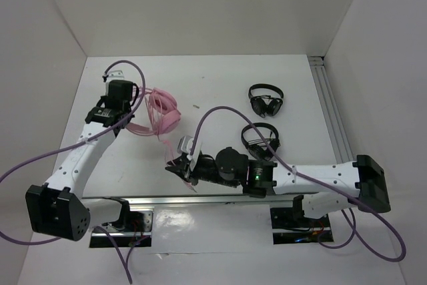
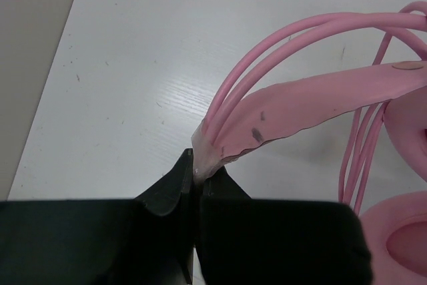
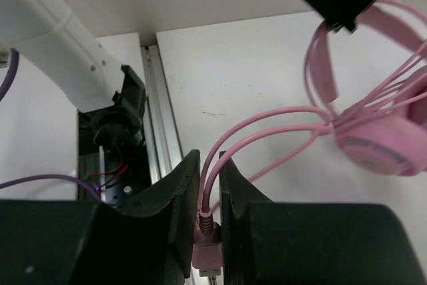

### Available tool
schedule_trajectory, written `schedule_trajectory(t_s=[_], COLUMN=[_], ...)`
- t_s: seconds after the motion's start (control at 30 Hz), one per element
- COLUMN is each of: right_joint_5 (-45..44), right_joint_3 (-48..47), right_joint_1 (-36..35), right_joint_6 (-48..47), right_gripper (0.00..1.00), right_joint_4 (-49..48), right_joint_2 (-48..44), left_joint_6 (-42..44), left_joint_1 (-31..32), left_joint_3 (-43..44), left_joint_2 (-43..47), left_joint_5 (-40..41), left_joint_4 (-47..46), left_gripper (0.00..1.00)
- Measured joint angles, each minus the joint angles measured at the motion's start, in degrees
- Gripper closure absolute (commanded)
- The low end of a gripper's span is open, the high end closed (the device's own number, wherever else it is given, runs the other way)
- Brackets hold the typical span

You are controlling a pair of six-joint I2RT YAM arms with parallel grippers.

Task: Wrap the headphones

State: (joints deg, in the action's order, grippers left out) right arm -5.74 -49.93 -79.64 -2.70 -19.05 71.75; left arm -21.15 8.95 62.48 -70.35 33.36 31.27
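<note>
The white worktop point(image 1: 220, 85) carries the pink headphones point(image 1: 162, 113) left of centre, well apart from two black headsets point(image 1: 266, 100) on the right. The left pincer point(image 2: 195, 175) is clamped on the middle of the headband point(image 2: 307, 98), propping the set up. The right pincer point(image 3: 208, 178) is closed on the thin pink cable point(image 3: 267, 128) just above its plug point(image 3: 207, 238). Strands seem to cross the earcup, so winding looks underway. The next move likely calls for carrying the plug end around the band, keeping the cable taut.
</note>
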Motion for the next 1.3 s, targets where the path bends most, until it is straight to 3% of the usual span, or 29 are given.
schedule_trajectory(t_s=[0.23, 0.63, 1.03, 1.3], right_joint_5=[-3.1, -7.7, -11.6, -10.6], right_joint_3=[-10.4, -28.2, -23.3, -18.8], right_joint_1=[2.7, 11.1, 15.6, 18.9], right_joint_6=[-7.6, -19.7, -26.4, -25.6], right_gripper=[1.0, 1.0, 1.0, 0.99], right_joint_4=[11.9, 24.4, 25.3, 22.1], right_joint_2=[0.0, 5.3, 4.8, 4.3], left_joint_6=[5.8, 16.0, 24.9, 25.7], left_joint_1=[3.3, 15.4, 19.1, 19.3], left_joint_3=[-1.3, -1.6, -3.8, 4.9], left_joint_2=[3.5, 5.6, 13.6, 13.0], left_joint_5=[-4.2, -16.8, -29.7, -34.4], left_joint_4=[-0.9, 5.0, 9.6, 16.8], left_gripper=[1.0, 1.0, 1.0, 1.0])
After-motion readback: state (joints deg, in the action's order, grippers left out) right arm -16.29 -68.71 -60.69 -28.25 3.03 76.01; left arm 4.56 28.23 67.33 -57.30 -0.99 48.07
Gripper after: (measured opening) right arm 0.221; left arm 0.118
